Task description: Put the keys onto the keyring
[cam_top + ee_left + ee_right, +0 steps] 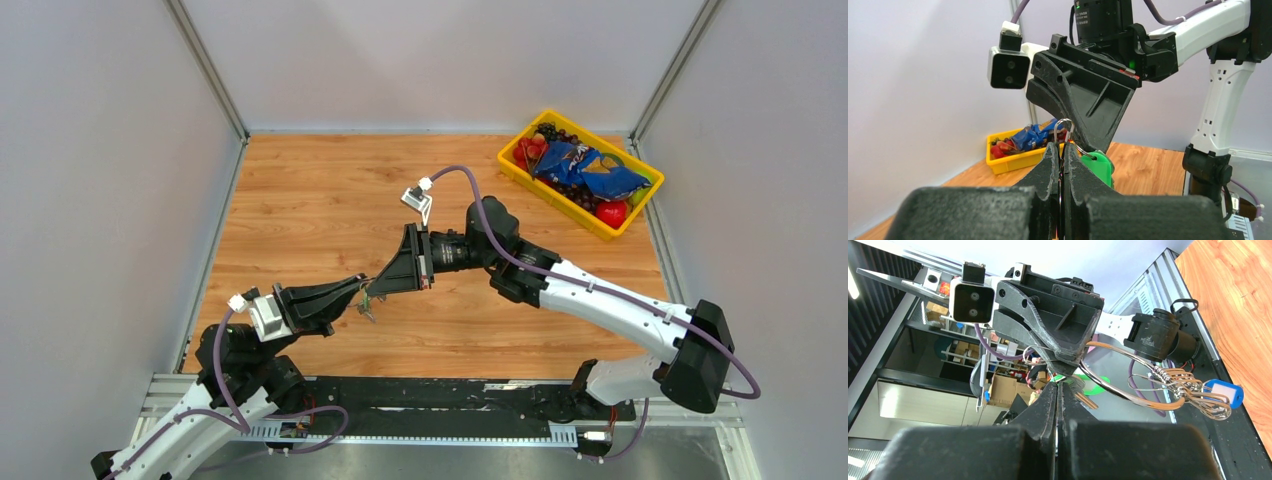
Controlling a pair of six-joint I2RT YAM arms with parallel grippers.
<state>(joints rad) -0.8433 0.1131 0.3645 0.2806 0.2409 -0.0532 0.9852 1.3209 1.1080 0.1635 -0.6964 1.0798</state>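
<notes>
Both grippers meet tip to tip above the table. My left gripper (358, 292) (1060, 146) is shut on a thin silver keyring (1063, 120). In the right wrist view the keyring (1133, 396) curves away from the left gripper's tip and carries several small wire loops and the blue-tagged key (1224, 392). My right gripper (377, 284) (1058, 385) is shut. At its tips sit the green tag (1098, 385) (1100, 167) and a dark-headed key with a brass blade (1084, 401). The keys (368, 308) hang just below both tips.
A yellow bin (520, 170) (1013, 161) with snack bags and toy fruit stands at the far right corner of the wooden table. Grey walls close in the left, back and right sides. The metal rail with the arm bases (440, 400) runs along the near edge.
</notes>
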